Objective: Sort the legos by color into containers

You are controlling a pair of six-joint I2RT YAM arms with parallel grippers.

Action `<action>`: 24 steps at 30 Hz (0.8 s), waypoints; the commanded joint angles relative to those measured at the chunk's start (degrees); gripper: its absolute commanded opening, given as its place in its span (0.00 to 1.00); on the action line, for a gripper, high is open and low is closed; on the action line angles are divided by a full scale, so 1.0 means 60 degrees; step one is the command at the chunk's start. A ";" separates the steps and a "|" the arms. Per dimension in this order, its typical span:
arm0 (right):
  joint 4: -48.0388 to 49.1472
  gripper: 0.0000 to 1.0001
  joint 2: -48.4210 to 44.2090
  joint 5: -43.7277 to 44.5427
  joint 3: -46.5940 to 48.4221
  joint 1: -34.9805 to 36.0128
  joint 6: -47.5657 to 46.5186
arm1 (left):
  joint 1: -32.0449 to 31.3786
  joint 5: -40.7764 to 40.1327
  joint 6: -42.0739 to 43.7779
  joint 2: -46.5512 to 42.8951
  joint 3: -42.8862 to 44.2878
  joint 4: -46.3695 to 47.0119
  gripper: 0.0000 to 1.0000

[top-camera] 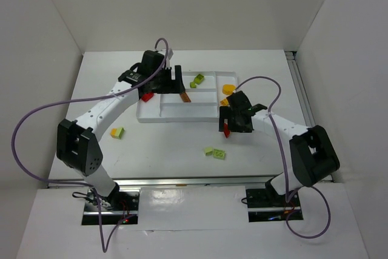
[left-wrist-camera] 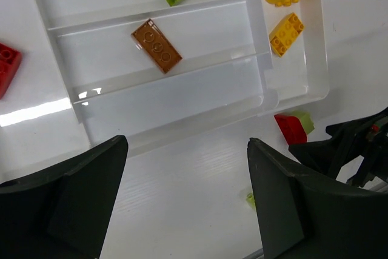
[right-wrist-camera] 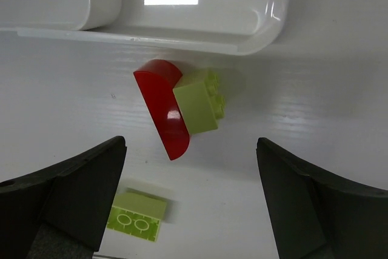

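Top external is showing you perhaps six legos in the tray, more outside it; left tool, right tool gaping empty.

Left gripper, right gripper: jaws spread

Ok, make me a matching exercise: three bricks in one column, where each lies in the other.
Bricks:
1. brown brick
2. yellow brick
3. red curved brick

Places:
A. on the table, just outside the tray
B. middle long compartment
C. short end compartment

Pairs: 1-B, 2-C, 3-A
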 commanded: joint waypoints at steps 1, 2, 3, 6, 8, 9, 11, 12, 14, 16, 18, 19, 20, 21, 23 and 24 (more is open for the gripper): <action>0.0908 0.93 0.0193 -0.0008 0.0247 0.0065 -0.0433 | -0.0101 0.0319 0.0260 0.0011 0.0030 0.0185 0.91; 0.1024 0.89 0.0324 0.0094 0.0334 0.0065 -0.0535 | -0.0101 0.0320 0.0260 0.0113 0.0030 0.0185 0.91; 0.1184 0.87 0.0455 0.0182 0.0335 0.0065 -0.0695 | -0.0188 0.0320 0.0260 0.0114 0.0030 0.0185 0.91; 0.1507 0.81 0.0704 0.0183 0.0335 0.0065 -0.0930 | -0.0188 0.0407 0.0260 0.0217 0.0132 0.0185 0.91; 0.1653 0.79 0.0822 0.0183 0.0335 0.0065 -0.0931 | -0.0188 0.0407 0.0260 0.0334 0.0220 0.0098 0.91; 0.1814 0.72 0.0823 0.0096 0.0335 0.0065 -0.0931 | -0.0188 0.0407 0.0260 0.0421 0.0307 -0.0004 0.92; 0.1918 0.68 0.0910 -0.0501 0.0232 0.0065 -0.1253 | -0.0188 0.0495 0.0260 0.0422 0.0308 -0.0107 0.94; 0.2020 0.67 0.0911 -0.0650 0.0145 0.0152 -0.1254 | -0.0188 0.0597 0.0260 0.0422 0.0395 -0.0238 0.95; 0.2021 0.60 0.0911 -0.0885 0.0144 0.0153 -0.1254 | -0.0043 0.1196 0.0479 0.0509 0.0497 -0.0355 0.95; 0.1890 0.55 0.0619 -0.0886 0.0057 0.0255 -0.1254 | 0.0410 0.2187 0.0567 0.0509 0.0498 -0.0474 0.95; 0.1641 0.53 0.0239 -0.0886 0.0056 0.0256 -0.1254 | 0.0762 0.3098 0.0568 0.0422 0.0498 -0.0474 0.94; 0.1394 0.53 -0.0242 -0.0886 0.0056 0.0256 -0.1254 | 0.1025 0.3596 0.0568 0.0422 0.0411 -0.0474 0.94; 0.1391 0.53 -0.0536 -0.1060 0.0056 0.0343 -0.1254 | 0.1114 0.4819 0.0568 0.0422 0.0411 -0.0358 0.94; 0.1290 0.53 -0.0844 -0.1323 0.0056 0.0344 -0.1254 | 0.1115 0.5440 0.0568 0.0422 0.0324 -0.0357 0.94; 0.1289 0.53 -0.1738 -0.1530 0.0056 0.0344 -0.1254 | 0.1218 0.6728 0.0568 0.0422 0.0220 -0.0225 0.91; 0.1289 0.53 -0.1987 -0.1531 0.0056 0.0344 -0.1254 | 0.1218 0.6982 0.0481 0.0422 0.0119 -0.0225 0.91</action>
